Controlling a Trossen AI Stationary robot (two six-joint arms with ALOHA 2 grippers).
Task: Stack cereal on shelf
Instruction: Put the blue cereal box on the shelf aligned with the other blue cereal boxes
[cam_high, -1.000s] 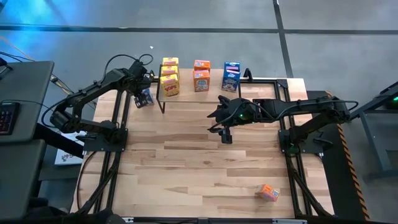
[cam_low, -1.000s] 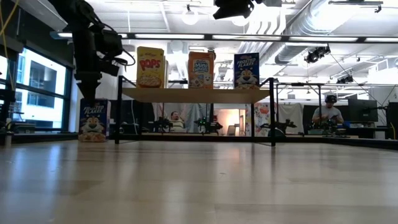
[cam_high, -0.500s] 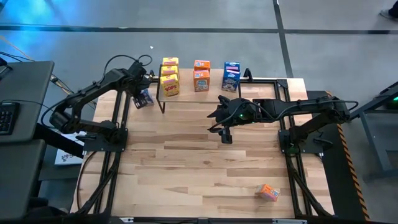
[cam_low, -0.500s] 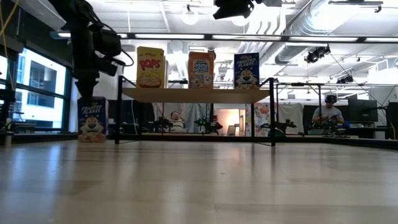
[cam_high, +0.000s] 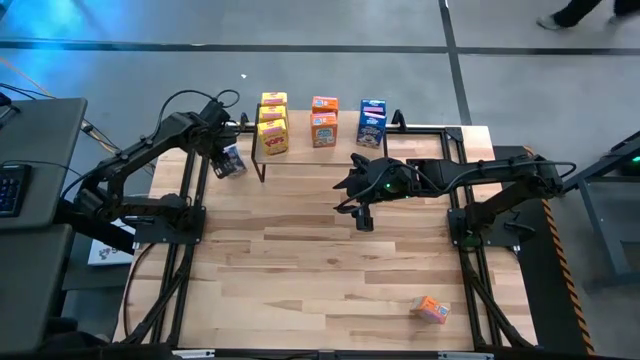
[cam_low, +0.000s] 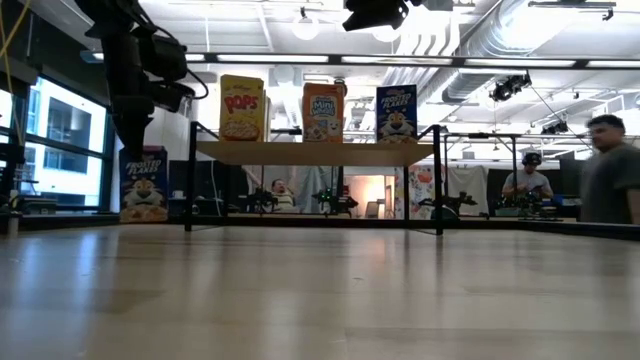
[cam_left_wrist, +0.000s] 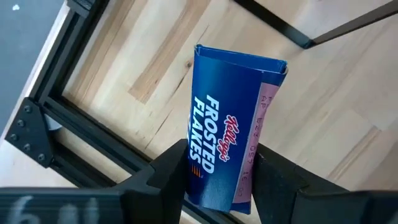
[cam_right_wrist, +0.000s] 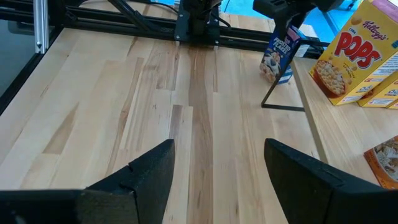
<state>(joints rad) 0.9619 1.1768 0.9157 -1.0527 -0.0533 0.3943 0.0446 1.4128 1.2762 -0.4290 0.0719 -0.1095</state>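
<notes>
Wooden tabletop (cam_high: 320, 270) carried the shelf (cam_low: 315, 151) at its far edge. Left gripper (cam_left_wrist: 219, 177) was clamped on a blue Frosted Flakes box (cam_left_wrist: 228, 127), box upright and just off the shelf's left end, shelf top lying to its right and higher. Right gripper (cam_right_wrist: 217, 165) hung mid-table, fingers apart, farther off. An orange box (cam_high: 432, 309) lay near the front.

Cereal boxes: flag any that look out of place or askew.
One orange box lies tilted on the tabletop near the front right corner, far from the shelf where the others stand. The blue Frosted Flakes box sits left of the shelf, clamped in the left claw, leaning slightly.
</notes>
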